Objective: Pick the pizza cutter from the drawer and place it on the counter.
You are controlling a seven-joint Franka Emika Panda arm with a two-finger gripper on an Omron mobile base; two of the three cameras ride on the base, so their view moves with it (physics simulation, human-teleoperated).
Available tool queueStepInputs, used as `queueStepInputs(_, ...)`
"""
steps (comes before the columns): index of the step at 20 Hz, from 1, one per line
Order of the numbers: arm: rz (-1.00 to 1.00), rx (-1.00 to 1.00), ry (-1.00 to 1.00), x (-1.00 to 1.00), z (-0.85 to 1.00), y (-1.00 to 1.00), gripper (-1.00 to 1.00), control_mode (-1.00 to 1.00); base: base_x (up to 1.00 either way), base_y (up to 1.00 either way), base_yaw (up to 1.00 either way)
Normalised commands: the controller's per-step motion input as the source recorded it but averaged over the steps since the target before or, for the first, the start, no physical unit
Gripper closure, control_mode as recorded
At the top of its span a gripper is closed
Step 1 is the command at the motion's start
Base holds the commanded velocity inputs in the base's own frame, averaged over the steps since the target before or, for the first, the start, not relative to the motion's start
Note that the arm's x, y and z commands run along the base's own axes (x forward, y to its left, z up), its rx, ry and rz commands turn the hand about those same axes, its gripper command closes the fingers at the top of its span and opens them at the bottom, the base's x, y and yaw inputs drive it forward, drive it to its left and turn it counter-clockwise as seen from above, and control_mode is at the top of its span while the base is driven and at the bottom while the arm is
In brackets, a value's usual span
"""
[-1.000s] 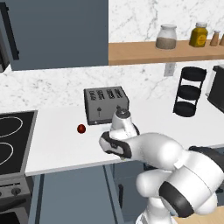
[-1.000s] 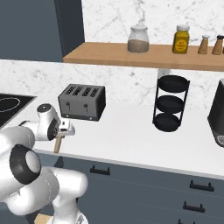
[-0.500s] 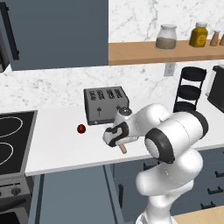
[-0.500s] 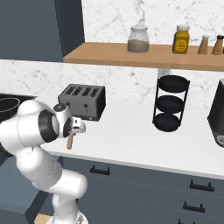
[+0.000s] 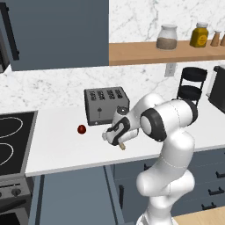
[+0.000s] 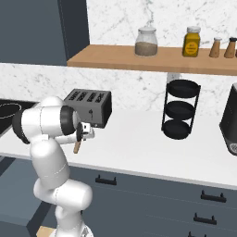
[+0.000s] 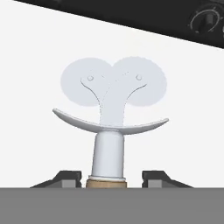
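Note:
My gripper (image 5: 115,136) is open around the pizza cutter (image 5: 121,145), whose tan handle sticks out below the hand. The cutter lies on the white counter (image 5: 66,149), in front of the toaster. From the right base the gripper (image 6: 84,134) shows in front of the toaster, with the cutter's handle (image 6: 77,147) slanting down. In the hand view the pale wheel head (image 7: 133,83) points at the counter (image 7: 39,57), a second wheel beside it, and both fingertips (image 7: 65,178) flank the handle. The slate drawer (image 5: 74,197) seems pulled out under the counter's front edge.
A dark toaster (image 5: 107,103) stands just behind the gripper, with a small dark red ball (image 5: 81,129) to its left. The black stovetop (image 5: 11,140) lies at the far left. A black tiered rack (image 6: 180,109) stands to the right, under a wooden shelf (image 6: 152,58) with jars.
The arm's elbow has swung up and to the right. The gripper, now open around the cutter, has shifted slightly toward the toaster's front and dropped a little over the counter.

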Motion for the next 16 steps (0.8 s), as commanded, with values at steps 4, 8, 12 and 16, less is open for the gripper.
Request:
queueStepInputs(4, 0.01, 0.0, -0.03, -0.21, 0.18, -0.01, -1.0, -1.0, 0.0, 0.0, 0.0)
queueStepInputs(8, 0.01, 0.0, -0.07, -0.64, 0.59, -0.14, -1.0, -1.0, 0.0, 0.0, 0.0)
queueStepInputs(12, 0.0, 0.0, -0.04, -0.78, 0.74, -0.19, -1.0, -1.0, 0.0, 0.0, 0.0)
queueStepInputs(16, 0.0, 0.01, -0.03, -0.61, 0.9, -0.24, -1.0, -1.0, 0.0, 0.0, 0.0)
